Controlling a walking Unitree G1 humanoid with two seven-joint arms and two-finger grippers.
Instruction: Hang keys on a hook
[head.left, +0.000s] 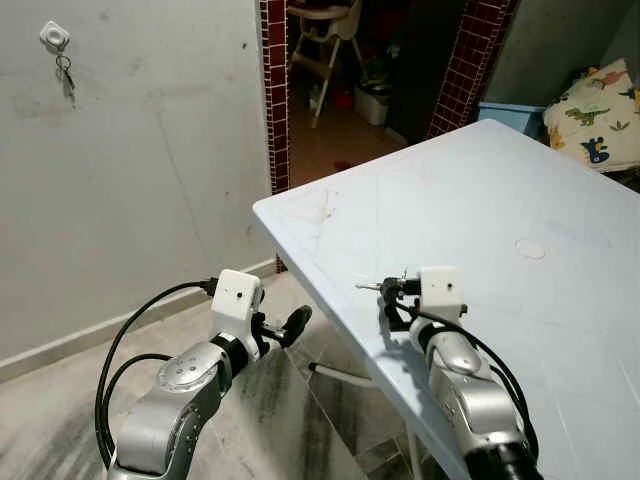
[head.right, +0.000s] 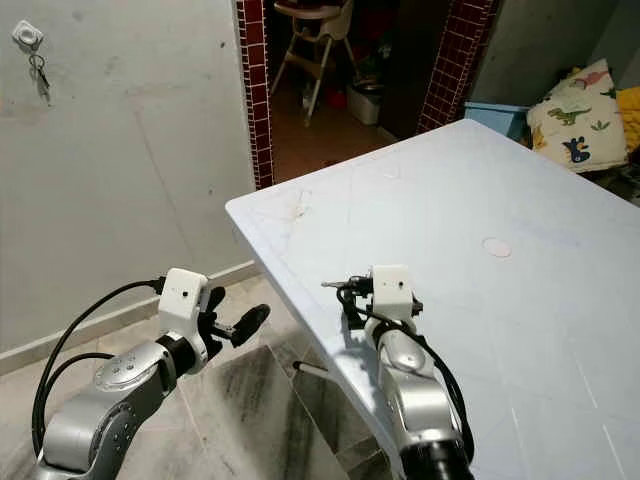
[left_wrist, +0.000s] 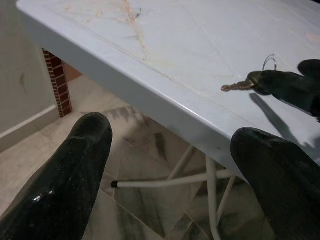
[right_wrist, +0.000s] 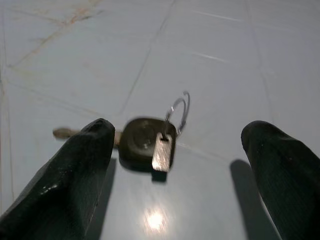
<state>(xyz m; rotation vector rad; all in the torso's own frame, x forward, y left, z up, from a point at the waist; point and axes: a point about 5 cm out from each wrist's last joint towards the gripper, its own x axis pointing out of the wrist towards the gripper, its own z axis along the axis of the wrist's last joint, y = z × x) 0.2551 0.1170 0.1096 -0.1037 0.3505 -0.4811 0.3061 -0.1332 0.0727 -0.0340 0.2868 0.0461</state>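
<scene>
From my station I see the right gripper (head.left: 388, 302) low over the pale blue table (head.left: 480, 200), close to the table's near edge, with its two black fingers (right_wrist: 75, 170) spread wide and clamping nothing. The key (right_wrist: 147, 140) sits between them: a dark-headed key with a thin wire ring (right_wrist: 180, 107) and a small silver piece on it. Its blade runs behind one fingertip, which it touches or nearly touches. I cannot tell for certain whether it lies flat on the table, though its shadow sits close beneath it. The left gripper (head.left: 283, 328) is held out just off the table's edge, above the marbled floor (head.left: 60, 420), and it too is spread apart with nothing in it. Well away, high on the grey wall (head.left: 150, 150) to my left, a small white hook (head.left: 55, 37) has a bunch of keys (head.left: 65, 75) dangling from it. Beyond the table corner a red-tiled doorway (head.left: 275, 90) opens onto a darker room.
</scene>
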